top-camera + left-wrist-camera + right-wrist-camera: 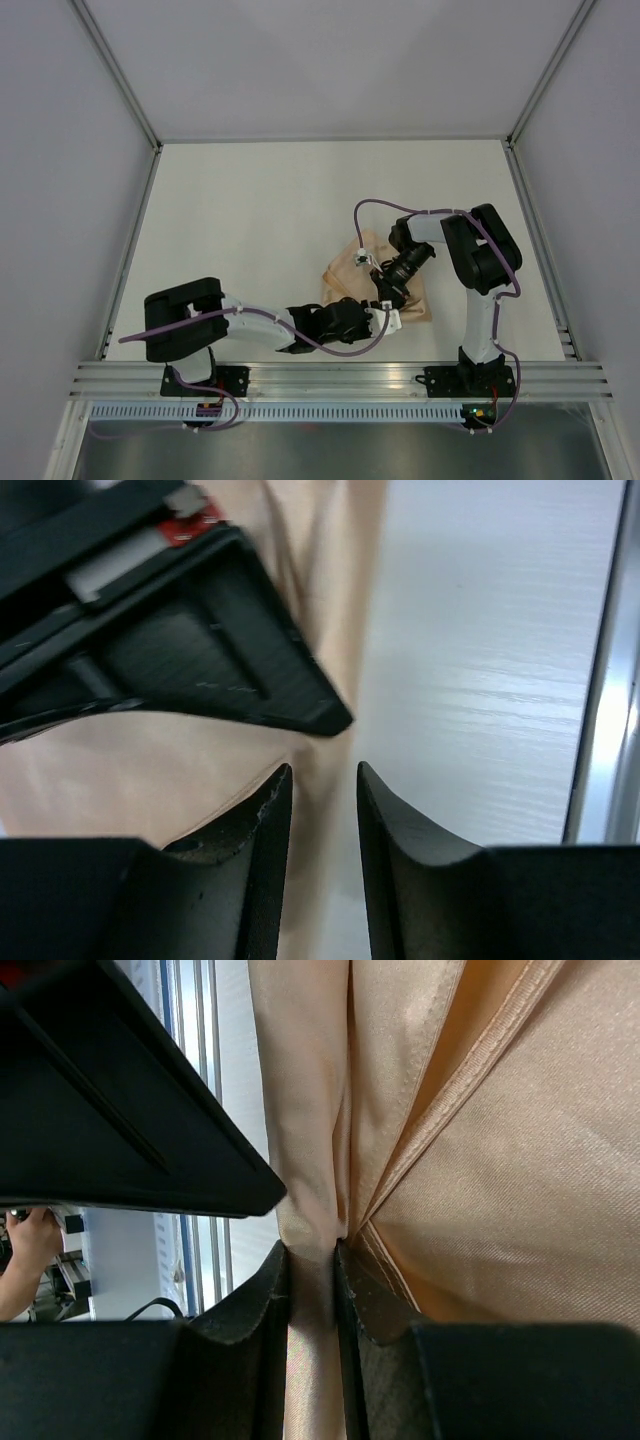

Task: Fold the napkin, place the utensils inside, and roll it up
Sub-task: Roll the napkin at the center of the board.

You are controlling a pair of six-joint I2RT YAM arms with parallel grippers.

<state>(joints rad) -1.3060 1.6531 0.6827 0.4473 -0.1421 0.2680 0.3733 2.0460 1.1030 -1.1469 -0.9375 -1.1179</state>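
The peach-orange napkin [342, 272] lies bunched and partly folded on the white table, between the two arms. My right gripper [385, 293] is shut on a gathered fold of it; in the right wrist view the cloth [500, 1180] is pinched between the fingertips of that gripper [312, 1250]. My left gripper [392, 318] is right beside it at the napkin's near edge. In the left wrist view its jaws [325, 770] stand a little apart, astride a ridge of the cloth [150, 770]. The utensil is not in view.
An aluminium rail [330, 378] runs along the table's near edge, close to the napkin, and shows in the left wrist view [600, 680]. Grey enclosure walls stand on the other sides. A person's hand [30, 1240] shows beyond the rail.
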